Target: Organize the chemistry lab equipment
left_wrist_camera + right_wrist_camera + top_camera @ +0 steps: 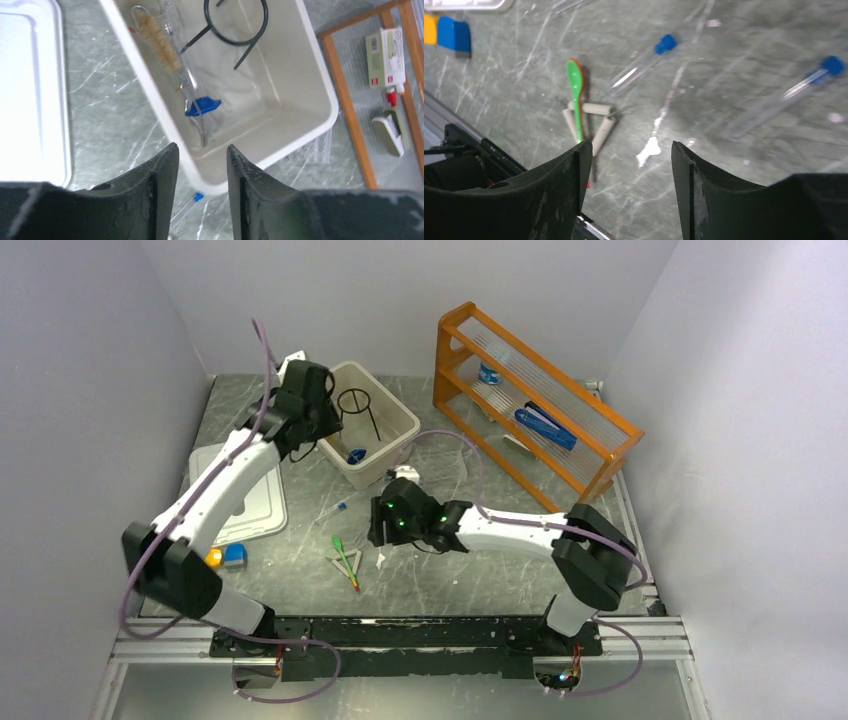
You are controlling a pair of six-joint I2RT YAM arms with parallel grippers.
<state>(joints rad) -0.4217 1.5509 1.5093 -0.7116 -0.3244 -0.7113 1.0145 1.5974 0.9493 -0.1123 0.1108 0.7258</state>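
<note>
Two blue-capped test tubes (639, 62) lie loose near the middle of the worktop (724, 190), beside a green spoon (575, 95). The right hand (629, 150) hangs over them, fingers apart and empty. The left hand (200, 155), partly open and holding nothing, hangs over the rim of the beige bin (320, 100) toward the far edge. A brush (157, 37) and black ring stand (235, 22) sit inside the bin.

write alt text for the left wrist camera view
The left end effector hangs open and empty over the edge of a white bin on a grey marbled table. In the bin lie a bristle brush, a clear blue-capped tube and a black wire ring stand; an orange rack shows at right.
</note>
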